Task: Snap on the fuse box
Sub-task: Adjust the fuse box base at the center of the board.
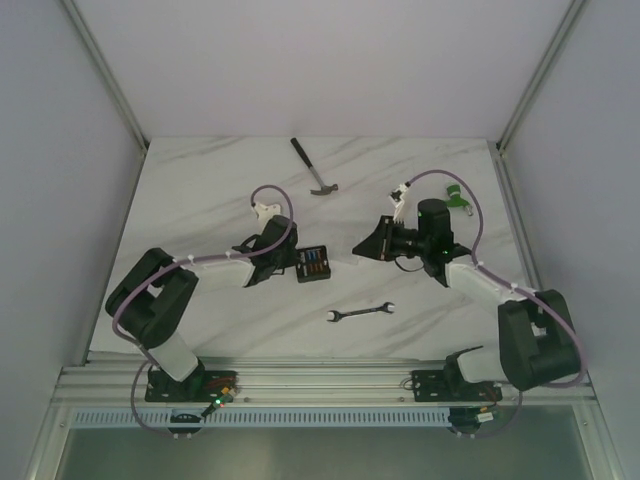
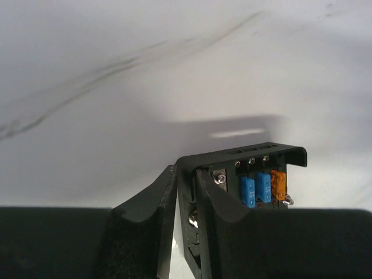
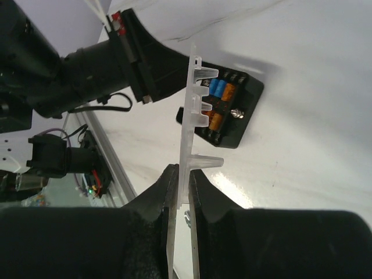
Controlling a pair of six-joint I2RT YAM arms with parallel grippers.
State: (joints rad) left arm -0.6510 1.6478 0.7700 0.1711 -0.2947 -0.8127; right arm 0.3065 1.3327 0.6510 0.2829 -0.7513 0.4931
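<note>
The fuse box [image 1: 312, 264] is a small black box with blue and orange fuses, lying open on the table at the centre. My left gripper [image 1: 291, 263] is at its left side. In the left wrist view my left gripper [image 2: 186, 177] is shut on the left wall of the fuse box [image 2: 258, 165]. My right gripper [image 1: 366, 246] hovers just right of the box. In the right wrist view it [image 3: 181, 172] is shut on a clear plastic cover [image 3: 193, 110], held edge-on above and short of the fuse box [image 3: 235, 119].
A hammer [image 1: 313, 167] lies at the back centre. A wrench [image 1: 361, 313] lies in front of the fuse box. A green and white object [image 1: 455, 199] sits at the back right. Grey walls enclose the marble table [image 1: 200, 200] on three sides.
</note>
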